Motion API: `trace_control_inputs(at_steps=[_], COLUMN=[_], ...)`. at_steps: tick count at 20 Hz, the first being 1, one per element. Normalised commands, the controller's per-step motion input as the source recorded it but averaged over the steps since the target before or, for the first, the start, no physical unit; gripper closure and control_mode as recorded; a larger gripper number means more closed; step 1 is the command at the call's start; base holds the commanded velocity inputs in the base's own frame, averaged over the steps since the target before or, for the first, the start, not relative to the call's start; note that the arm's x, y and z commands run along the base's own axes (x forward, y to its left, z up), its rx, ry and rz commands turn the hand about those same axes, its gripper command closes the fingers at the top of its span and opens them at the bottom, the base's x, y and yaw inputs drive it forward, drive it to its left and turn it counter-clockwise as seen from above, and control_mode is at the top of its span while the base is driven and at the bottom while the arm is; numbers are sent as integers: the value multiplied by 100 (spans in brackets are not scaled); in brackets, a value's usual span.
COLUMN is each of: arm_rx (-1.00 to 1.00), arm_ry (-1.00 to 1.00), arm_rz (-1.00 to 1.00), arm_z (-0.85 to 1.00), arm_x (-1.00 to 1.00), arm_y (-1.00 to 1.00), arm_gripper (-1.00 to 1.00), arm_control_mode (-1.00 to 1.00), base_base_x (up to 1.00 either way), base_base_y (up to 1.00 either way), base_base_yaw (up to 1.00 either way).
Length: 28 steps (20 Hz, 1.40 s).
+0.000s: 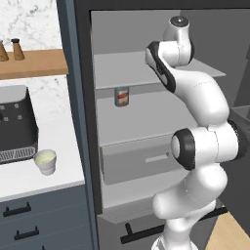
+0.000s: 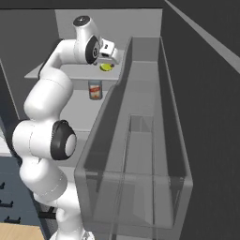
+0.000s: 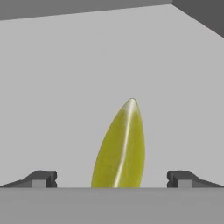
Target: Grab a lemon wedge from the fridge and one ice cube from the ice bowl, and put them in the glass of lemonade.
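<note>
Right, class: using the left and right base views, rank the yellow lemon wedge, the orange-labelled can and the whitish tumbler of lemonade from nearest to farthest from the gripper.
1. Yellow lemon wedge: on the upper fridge shelf, right below the open gripper.
2. Orange-labelled can: one shelf lower, inside the fridge.
3. Whitish tumbler of lemonade: outside the fridge, on the white counter to the left.

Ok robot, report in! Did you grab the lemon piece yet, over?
Gripper open, not gripping yet. Lemon wedge on fridge shelf, between the fingertips. Nothing in the way. Can sits one shelf down.
</note>
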Motion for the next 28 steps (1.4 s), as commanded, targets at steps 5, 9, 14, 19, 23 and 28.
trace_control_inputs(at_steps=[5,9,14,19,23,28], arm_rx=[0,0,0,0,0,0], arm_ry=[3,1,1,0,5,9], arm_rz=[0,0,0,0,0,0], arm_z=[-4,-20,-4,2,-16,-41], arm_x=[3,2,20,22,3,-9], arm_y=[-16,-1,0,0,0,0], arm_gripper=[-100,-100,-100,-100,-100,-100], arm_control_mode=[-100,-100,-100,-100,-100,-100], base_base_x=[0,0,0,0,0,0], base_base_y=[0,0,0,0,0,0], base_base_yaw=[0,0,0,0,0,0])
